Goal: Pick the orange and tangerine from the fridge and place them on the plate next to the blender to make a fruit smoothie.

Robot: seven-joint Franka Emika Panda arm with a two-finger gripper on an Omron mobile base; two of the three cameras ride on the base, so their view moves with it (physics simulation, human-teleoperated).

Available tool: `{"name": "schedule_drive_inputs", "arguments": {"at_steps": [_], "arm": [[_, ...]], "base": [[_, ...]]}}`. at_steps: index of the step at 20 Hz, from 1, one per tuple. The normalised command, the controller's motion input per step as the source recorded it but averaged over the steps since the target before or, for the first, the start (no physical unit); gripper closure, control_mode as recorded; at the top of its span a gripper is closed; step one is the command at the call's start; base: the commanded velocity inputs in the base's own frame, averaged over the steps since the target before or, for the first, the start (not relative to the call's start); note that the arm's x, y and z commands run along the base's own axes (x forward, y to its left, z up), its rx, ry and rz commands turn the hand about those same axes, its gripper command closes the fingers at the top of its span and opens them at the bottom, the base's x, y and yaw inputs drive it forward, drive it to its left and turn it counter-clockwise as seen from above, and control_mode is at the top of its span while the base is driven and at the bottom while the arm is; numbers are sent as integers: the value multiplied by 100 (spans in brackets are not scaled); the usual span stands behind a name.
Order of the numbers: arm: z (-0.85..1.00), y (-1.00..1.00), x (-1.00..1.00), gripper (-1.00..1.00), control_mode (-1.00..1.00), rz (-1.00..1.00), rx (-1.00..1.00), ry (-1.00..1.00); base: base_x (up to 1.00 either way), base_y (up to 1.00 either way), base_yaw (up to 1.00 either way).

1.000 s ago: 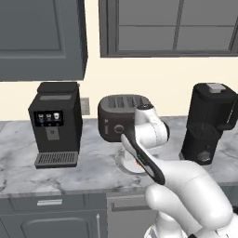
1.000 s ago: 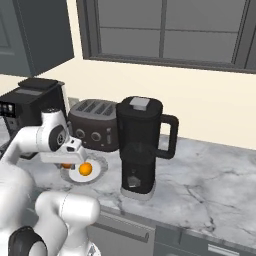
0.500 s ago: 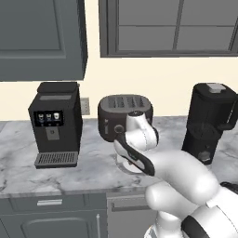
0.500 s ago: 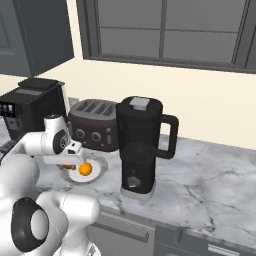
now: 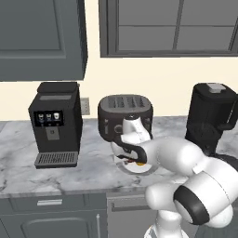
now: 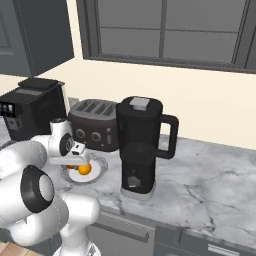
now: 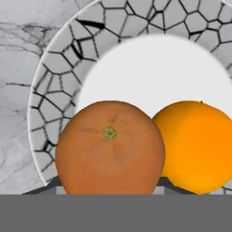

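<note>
Over the last second the arm has folded lower over the plate, which sits on the marble bench near its front edge, in front of the toaster and to the left of the blender. In the hand view the tangerine sits right at the jaws, over the plate and touching the orange beside it. Only the fingertips show, on both sides of the fruit, so whether the gripper grips the tangerine I cannot tell; the wrist points steeply down.

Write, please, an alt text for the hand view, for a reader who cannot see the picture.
A darker reddish tangerine and a brighter orange sit side by side on a white plate with a cracked-pattern rim, seen close from above. The plate lies on a grey marble counter.
</note>
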Motion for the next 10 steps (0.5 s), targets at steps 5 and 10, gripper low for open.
{"name": "schedule_drive_inputs", "arguments": {"at_steps": [5,10], "arm": [[-30,14,20,100,-100,0,0,0],[-41,-4,4,-100,-100,0,0,0]], "base": [[0,0,0],[0,0,0]]}}
